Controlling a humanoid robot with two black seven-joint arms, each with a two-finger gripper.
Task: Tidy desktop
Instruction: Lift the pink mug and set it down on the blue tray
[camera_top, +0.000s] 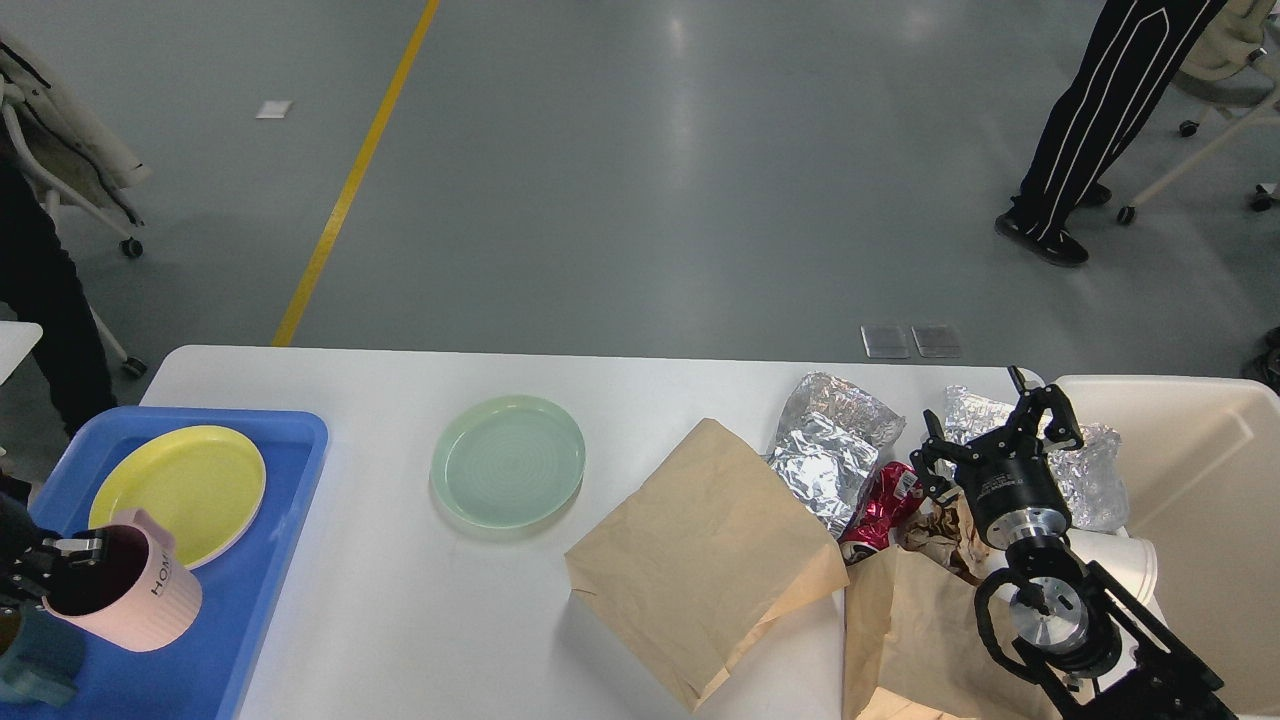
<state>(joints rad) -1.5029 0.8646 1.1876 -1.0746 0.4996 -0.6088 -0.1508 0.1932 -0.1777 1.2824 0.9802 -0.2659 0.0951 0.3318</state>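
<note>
- Desktop (640, 380): the white tabletop fills the lower half of the head view, with its far edge against the grey floor.
- At its left end sits a blue tray (280, 500) holding a yellow plate (190, 480).
- Left gripper (55, 570) pinches the rim of a pink cup (150, 605) over the tray's near part; one finger sits inside the dark mouth. Letters "HOM" run down the cup's ribbed side, and the rest curves out of sight.
- A teal cup (40, 660) shows just beside it at the edge.
- A green plate (507, 460) lies alone left of centre.
- Toward the right lie a brown paper bag (700, 560), crumpled foil (835, 450) and a crushed red can (885, 510) whose print is too small to read.
- Right gripper (1000, 430) hangs spread above this litter, holding nothing.
- A cream bin (1200, 480) stands at the far right.
</note>
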